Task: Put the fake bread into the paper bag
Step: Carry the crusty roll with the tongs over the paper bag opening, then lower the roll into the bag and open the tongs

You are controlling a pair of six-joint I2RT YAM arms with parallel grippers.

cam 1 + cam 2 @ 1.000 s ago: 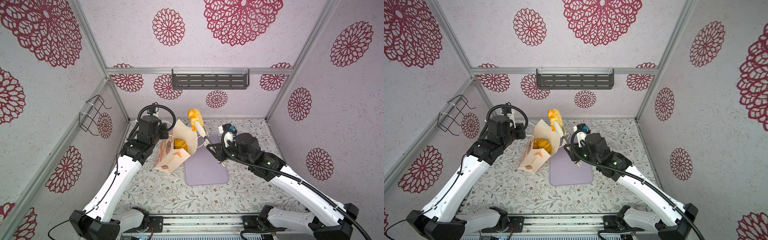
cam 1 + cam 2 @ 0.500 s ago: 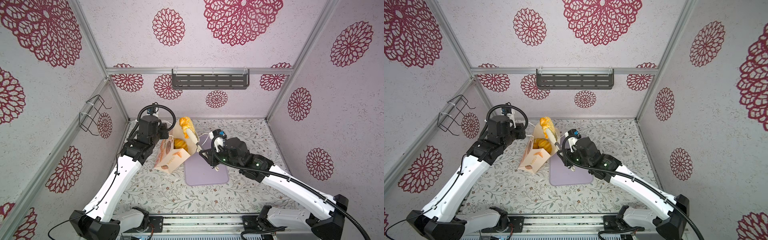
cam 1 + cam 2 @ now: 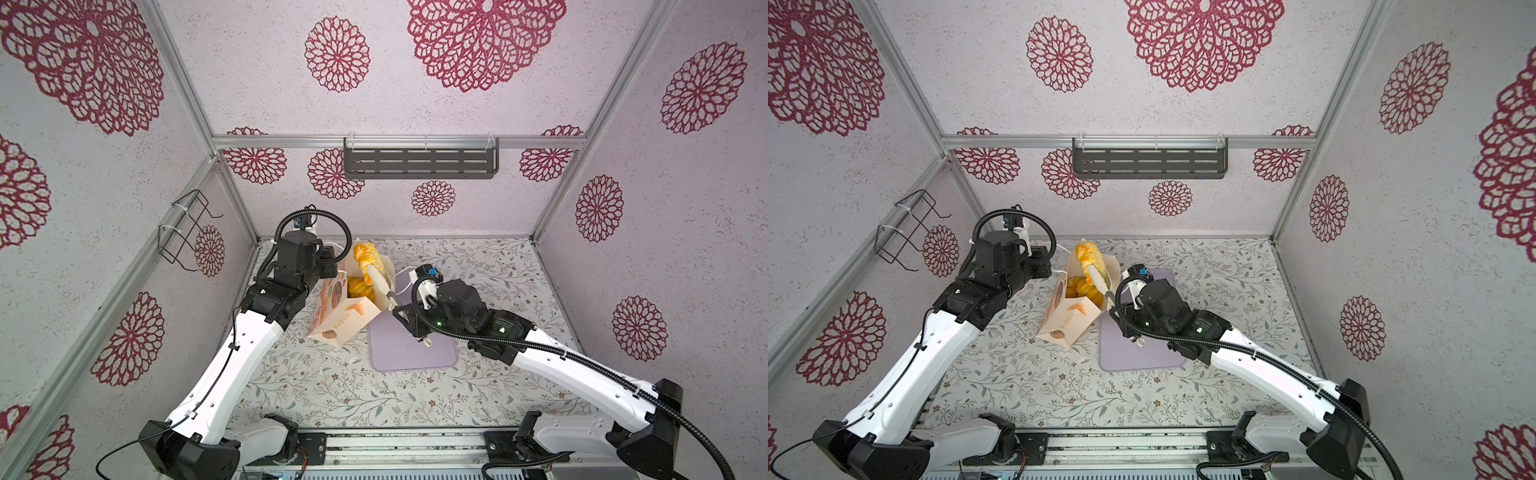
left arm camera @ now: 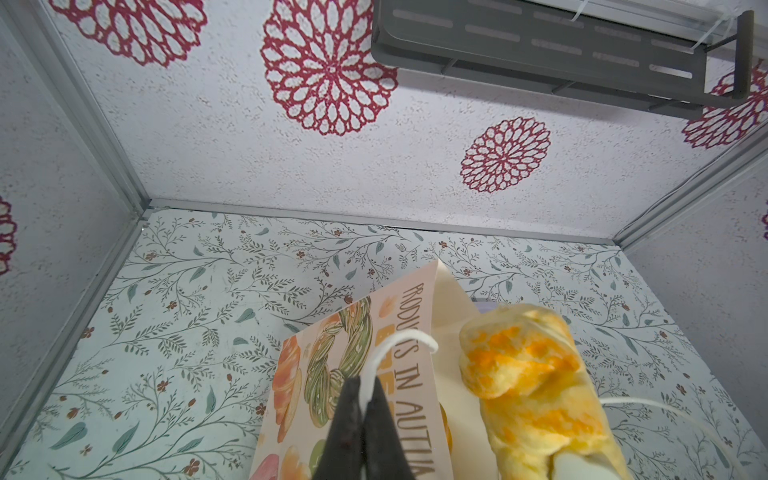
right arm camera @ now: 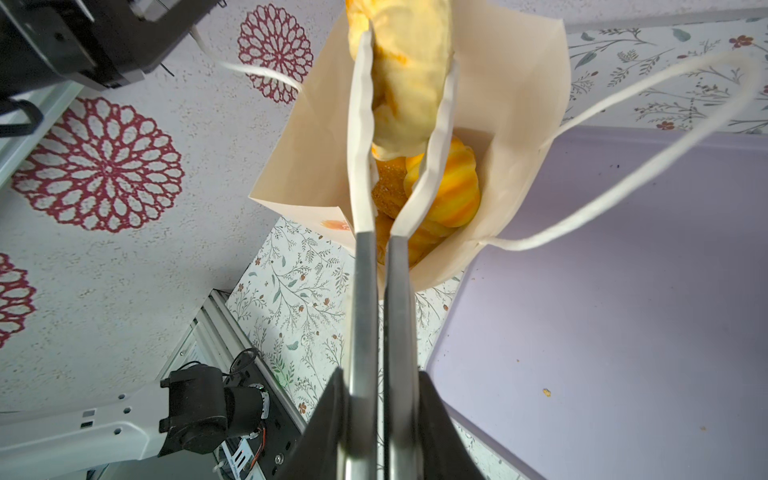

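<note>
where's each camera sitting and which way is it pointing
Top views: high over the arms' bases, looking down at the table; left arm, right arm, bag, mat show.
Left wrist: on that arm, looking along the left gripper, shut on the bag's handle.
Right wrist: on that arm, looking along the right gripper and its tongs into the bag.
Shared: all show the bag and the roll in the tongs.

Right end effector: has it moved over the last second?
Yes. The right end effector, gripping the tongs with a bread roll, has shifted left across the purple mat toward the paper bag.
</note>
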